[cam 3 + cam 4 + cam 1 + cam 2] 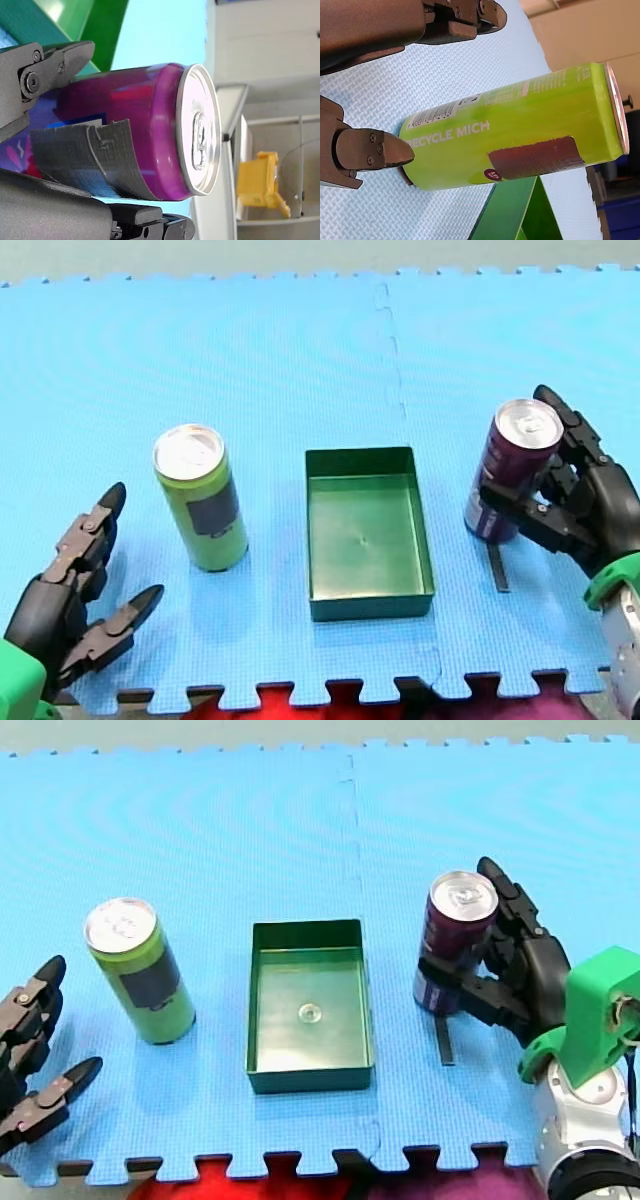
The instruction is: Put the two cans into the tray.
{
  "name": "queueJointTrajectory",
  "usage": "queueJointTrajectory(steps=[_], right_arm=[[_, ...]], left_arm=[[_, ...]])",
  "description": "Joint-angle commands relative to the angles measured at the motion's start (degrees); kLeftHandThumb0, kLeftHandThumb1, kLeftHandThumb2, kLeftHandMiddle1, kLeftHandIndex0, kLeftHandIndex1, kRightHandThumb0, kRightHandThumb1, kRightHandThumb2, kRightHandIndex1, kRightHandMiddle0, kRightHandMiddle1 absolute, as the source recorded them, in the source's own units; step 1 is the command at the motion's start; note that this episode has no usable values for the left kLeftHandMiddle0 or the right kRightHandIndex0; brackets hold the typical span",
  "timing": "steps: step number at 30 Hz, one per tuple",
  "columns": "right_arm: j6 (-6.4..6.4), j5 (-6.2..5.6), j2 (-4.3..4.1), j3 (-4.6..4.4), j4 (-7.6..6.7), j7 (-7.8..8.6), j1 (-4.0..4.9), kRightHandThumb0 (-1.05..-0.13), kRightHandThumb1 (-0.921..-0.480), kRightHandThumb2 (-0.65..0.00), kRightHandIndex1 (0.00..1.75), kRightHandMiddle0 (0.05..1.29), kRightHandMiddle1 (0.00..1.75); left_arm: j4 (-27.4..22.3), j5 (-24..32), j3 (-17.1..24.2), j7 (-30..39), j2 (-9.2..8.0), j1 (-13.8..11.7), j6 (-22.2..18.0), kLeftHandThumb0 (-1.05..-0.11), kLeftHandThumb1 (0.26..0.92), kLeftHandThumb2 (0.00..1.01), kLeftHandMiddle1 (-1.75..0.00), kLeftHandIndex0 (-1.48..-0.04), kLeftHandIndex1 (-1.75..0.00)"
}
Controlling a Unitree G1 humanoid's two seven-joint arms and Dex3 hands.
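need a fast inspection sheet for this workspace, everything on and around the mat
surface: blue foam mat, jigsaw seams visible
job's things: green tray in the middle, no can in it; green can upright to its left; purple can upright to its right
clutter: dark strip flat on the mat by the purple can
hands: right hand grasps the purple can; left hand near the green can, apart from it
cables: thin dark cable at the right arm
surroundings: shelving with a yellow object
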State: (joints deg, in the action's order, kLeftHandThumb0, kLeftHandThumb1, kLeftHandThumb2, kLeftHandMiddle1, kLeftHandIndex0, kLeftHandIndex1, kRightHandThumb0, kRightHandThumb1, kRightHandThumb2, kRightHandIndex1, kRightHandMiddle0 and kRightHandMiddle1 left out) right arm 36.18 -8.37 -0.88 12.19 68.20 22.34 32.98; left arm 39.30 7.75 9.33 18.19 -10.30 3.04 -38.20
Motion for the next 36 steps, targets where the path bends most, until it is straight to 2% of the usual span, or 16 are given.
queueJointTrajectory(steps=[1,21,36], right_arm=[[-0.10,0.10,-0.22,0.02,0.25,-0.16,0.41,-1.048,-0.789,-0.004,0.00,0.17,0.01],[0.37,1.15,-0.06,-0.56,0.36,-0.87,0.67,-1.048,-0.798,-0.004,0.00,0.18,0.01],[0.26,1.25,0.03,-0.74,0.55,-1.22,1.21,-1.048,-0.807,-0.006,0.00,0.19,0.01]], left_arm=[[0.36,-0.14,0.10,0.08,-0.52,0.09,-0.55,-1.048,0.921,0.34,0.00,-0.13,0.00],[3.49,-0.27,0.25,-0.05,-0.62,1.46,-2.13,-1.048,0.921,0.37,-0.01,-0.13,0.00],[3.07,-0.09,0.27,0.07,-0.52,1.12,-2.23,-1.048,0.921,0.38,0.00,-0.13,0.00]])
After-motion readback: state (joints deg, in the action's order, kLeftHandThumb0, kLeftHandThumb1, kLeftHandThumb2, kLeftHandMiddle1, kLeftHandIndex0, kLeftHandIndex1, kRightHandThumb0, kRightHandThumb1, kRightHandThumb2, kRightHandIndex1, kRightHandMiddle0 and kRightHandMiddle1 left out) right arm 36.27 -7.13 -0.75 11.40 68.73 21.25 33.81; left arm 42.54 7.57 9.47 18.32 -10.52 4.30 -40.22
